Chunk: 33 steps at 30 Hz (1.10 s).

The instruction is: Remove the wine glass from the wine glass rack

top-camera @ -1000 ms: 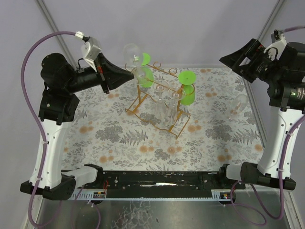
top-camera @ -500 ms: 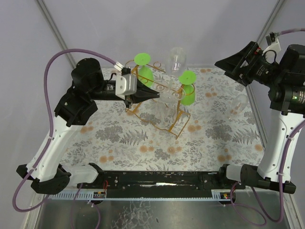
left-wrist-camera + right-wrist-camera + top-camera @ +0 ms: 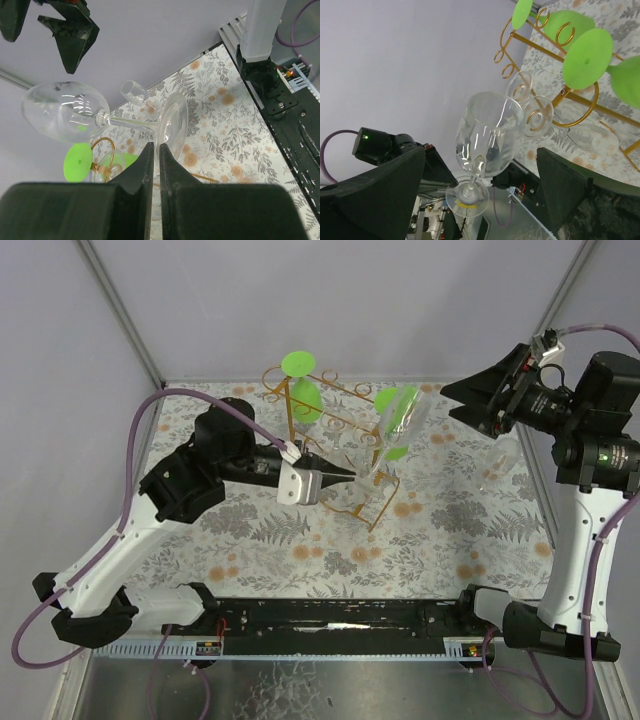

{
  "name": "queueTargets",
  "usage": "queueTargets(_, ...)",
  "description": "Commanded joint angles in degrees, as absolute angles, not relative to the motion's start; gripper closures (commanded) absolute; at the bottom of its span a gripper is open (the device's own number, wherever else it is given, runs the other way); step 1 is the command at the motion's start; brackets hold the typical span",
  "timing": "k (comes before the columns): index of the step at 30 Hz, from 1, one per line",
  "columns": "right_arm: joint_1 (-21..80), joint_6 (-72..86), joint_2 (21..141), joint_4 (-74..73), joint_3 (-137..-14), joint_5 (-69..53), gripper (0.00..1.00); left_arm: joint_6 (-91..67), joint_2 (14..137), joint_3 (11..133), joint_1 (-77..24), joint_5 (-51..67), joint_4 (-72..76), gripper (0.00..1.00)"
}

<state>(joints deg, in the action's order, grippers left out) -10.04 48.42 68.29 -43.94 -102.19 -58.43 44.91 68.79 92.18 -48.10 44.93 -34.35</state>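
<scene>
My left gripper (image 3: 345, 476) (image 3: 156, 146) is shut on the foot (image 3: 172, 125) of a clear wine glass (image 3: 408, 412) (image 3: 60, 112). The glass is held clear of the rack, tilted, its bowl pointing up and to the right. The golden wire wine glass rack (image 3: 288, 422) (image 3: 540, 50) stands at the table's back middle, behind and below the glass. My right gripper (image 3: 450, 400) (image 3: 480, 192) is open at the upper right. In the right wrist view the glass bowl (image 3: 487, 132) sits just in front of the gap between its fingers, touching neither.
Two green wine glasses (image 3: 305, 400) (image 3: 395, 405) and some clear ones (image 3: 350, 465) hang in the rack. Another clear glass (image 3: 500, 462) stands on the floral tablecloth (image 3: 300, 540) at the right. Grey walls close in the back and sides.
The left arm has swung down and forward, tipping the held glass from above the rack toward the right gripper. The right gripper has edged left and stayed open.
</scene>
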Motion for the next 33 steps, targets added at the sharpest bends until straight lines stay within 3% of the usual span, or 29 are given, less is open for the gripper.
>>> queueTargets(1,-9.8,55.8,65.9,-34.1,-98.5,-64.6,0.00,53.0,67.2,91.4,-50.2,42.2,-31.4,1.00)
queueTargets(25,-4.7,56.2,63.4,-33.5,-89.8,-64.0,0.01,58.7,69.9,91.1,-56.1,39.7,-30.8,1.00)
queueTargets(30,-3.7,53.8,63.0,-36.8,-89.5,-63.4,0.09,59.1,70.4,91.0,-56.7,39.4,-30.3,1.00)
queueTargets(33,-3.7,52.8,63.0,-38.3,-89.7,-63.4,0.20,59.3,70.4,90.8,-56.7,39.1,-30.3,1.00)
